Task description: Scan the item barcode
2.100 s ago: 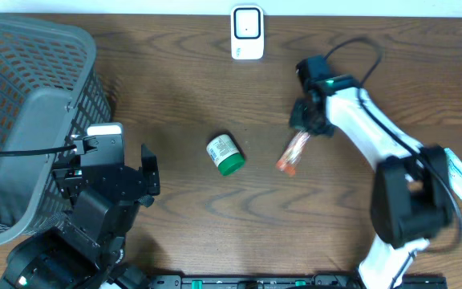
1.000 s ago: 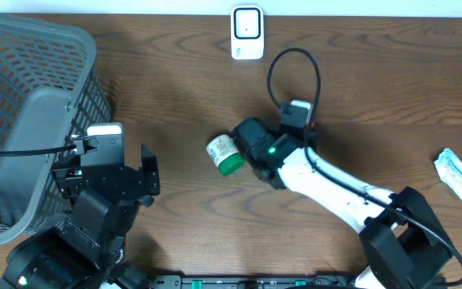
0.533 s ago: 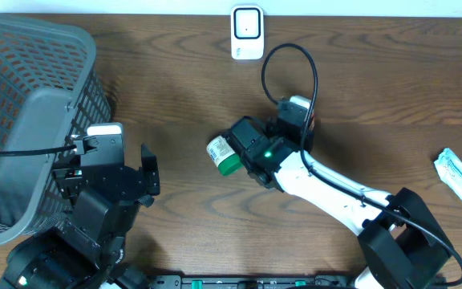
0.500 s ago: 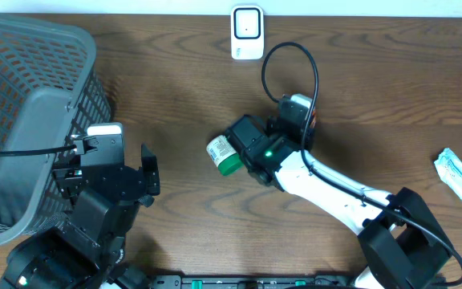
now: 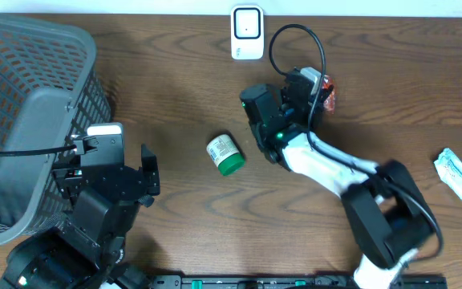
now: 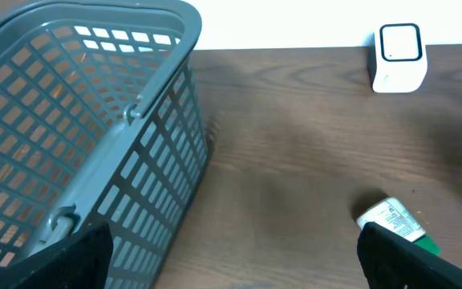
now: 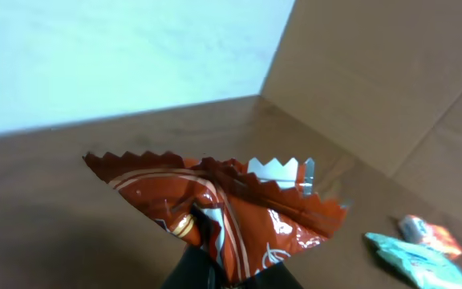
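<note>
ITEM 1: snack packet [image 7: 215,205]. Glossy orange-red foil with pale curved stripes and a saw-tooth upper edge, crumpled. Its lower part is pinched in the right gripper [image 7: 215,258], whose jaws are pressed together on the foil. In the overhead view only a red corner shows past the gripper, at about 1 o'clock from the table's middle. No barcode can be made out on the visible face.

ITEM 2: scanner [image 5: 247,33]. Small white unit with a dark-rimmed pale window, standing at the table's 12 o'clock edge. It lies at about 10 o'clock from the packet, near but apart.

ITEM 3: bottle [image 5: 225,154]. White label, green cap, lying on its side at about 8 o'clock from the packet and apart from the right arm.

ITEM 4: left gripper [image 6: 231,241]. Jaws spread wide, holding nothing, at about 8 o'clock on the table, with the bottle just ahead of its right finger in the wrist view.

ITEM 5: basket [image 5: 54,36]. Grey plastic mesh with its handle folded down, at the 9 o'clock side, beside the left arm.

ITEM 6: 2 sachets [image 5: 455,172]. One pale teal and white, the other red and white, at the 3 o'clock edge, well apart from the packet.

ITEM 7: table [image 5: 175,88]. Dark brown wood grain.
</note>
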`<state>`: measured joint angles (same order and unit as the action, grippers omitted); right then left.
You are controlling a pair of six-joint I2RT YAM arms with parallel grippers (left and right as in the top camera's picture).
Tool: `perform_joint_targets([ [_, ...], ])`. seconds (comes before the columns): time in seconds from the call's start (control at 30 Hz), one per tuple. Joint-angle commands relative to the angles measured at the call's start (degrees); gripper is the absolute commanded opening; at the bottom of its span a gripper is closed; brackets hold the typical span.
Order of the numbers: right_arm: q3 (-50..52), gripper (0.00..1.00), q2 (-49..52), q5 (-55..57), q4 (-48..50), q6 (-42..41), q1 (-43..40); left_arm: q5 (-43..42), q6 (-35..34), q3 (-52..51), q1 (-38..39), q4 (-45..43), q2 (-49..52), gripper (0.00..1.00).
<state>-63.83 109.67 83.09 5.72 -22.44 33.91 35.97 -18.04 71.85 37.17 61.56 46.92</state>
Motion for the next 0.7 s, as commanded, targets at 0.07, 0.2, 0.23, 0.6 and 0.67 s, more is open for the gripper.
perform_joint_targets([
  [0.07, -0.04, 0.02, 6.49, 2.58, 3.72, 9.49, -0.04, 0.72, -0.24, 0.37, -0.20, 0.13, -0.20, 0.98],
  [0.2, -0.04, 0.02, 8.57, 2.69, 3.58, 9.46, 2.36, 0.72, -0.24, 0.37, -0.17, 0.13, -0.20, 0.98],
  [0.23, -0.04, 0.01, 8.70, 3.06, 3.30, 9.40, 3.19, 0.72, -0.24, 0.37, -0.20, 0.13, -0.20, 0.98],
  [0.6, 0.00, 0.08, 8.90, 2.99, 3.28, 5.09, 10.45, 0.72, -0.24, 0.37, -0.20, 0.13, -0.20, 0.98],
  [0.67, 0.00, 0.21, 8.90, 2.99, 3.28, 5.09, 10.69, 0.72, -0.24, 0.37, -0.17, 0.13, -0.20, 0.98],
])
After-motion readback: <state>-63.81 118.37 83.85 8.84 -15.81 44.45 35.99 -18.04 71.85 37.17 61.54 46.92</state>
